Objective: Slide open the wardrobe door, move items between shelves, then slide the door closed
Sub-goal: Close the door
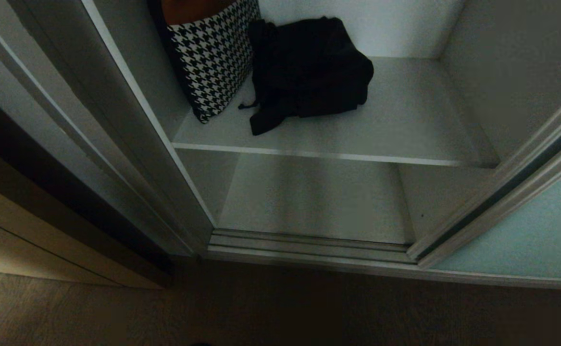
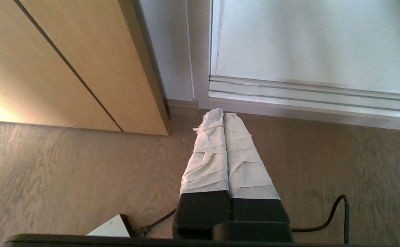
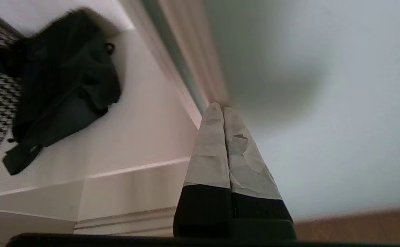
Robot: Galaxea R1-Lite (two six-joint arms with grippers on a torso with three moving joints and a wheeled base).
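Wardrobe open: two shelves [image 1: 405, 125], one black bundle [image 1: 309, 67], one checked bag [image 1: 213, 57].
My right tool [image 3: 223, 109] and left tool [image 2: 223, 115] are both closed, empty.

A houndstooth bag [image 1: 213, 57] is leaning upright; a beige cabinet [image 2: 66, 65] is standing on wood floor [image 2: 66, 178], cable [image 2: 333, 212] trailing.

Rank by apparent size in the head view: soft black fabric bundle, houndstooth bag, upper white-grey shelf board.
1. upper white-grey shelf board
2. soft black fabric bundle
3. black-and-white houndstooth bag, though cut off at the frame's top, so unsure.
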